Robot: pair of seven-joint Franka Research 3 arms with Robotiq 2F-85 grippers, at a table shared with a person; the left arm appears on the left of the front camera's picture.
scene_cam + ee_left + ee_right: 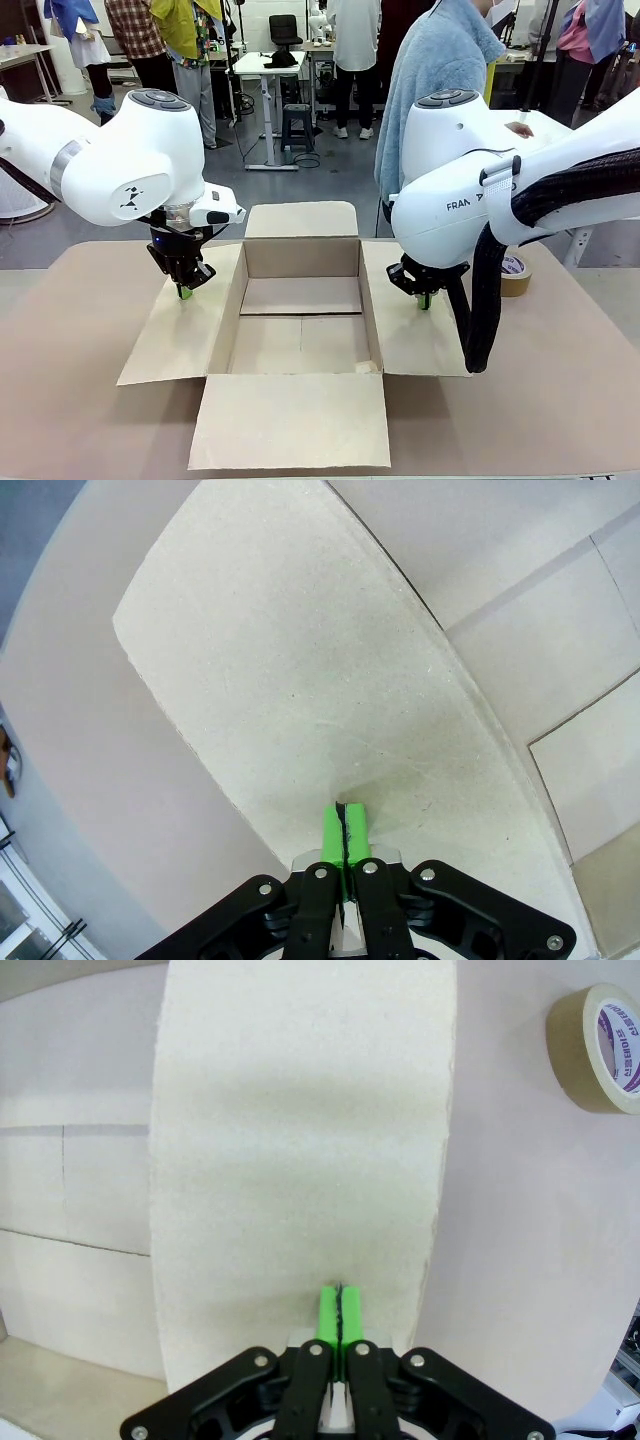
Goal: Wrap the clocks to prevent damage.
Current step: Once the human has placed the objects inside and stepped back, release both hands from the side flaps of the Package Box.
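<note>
- Front: an open brown cardboard box (300, 258) lies flaps-out on the tan table (90, 420); the left gripper (186, 292), closed and empty, is over the left flap, and the right gripper (425, 301), also closed and empty, over the right
- Left wrist: green pads (332, 830) pressed together
- Right wrist: brown tape roll (600, 1045) beside the flap

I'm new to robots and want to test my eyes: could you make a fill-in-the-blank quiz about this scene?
The open brown cardboard box has ____ flaps spread outward. The left gripper and right gripper, black with green pads, are both ____. The brown tape roll sits on the robot's ____ side. Missing: four; shut; right.
</note>
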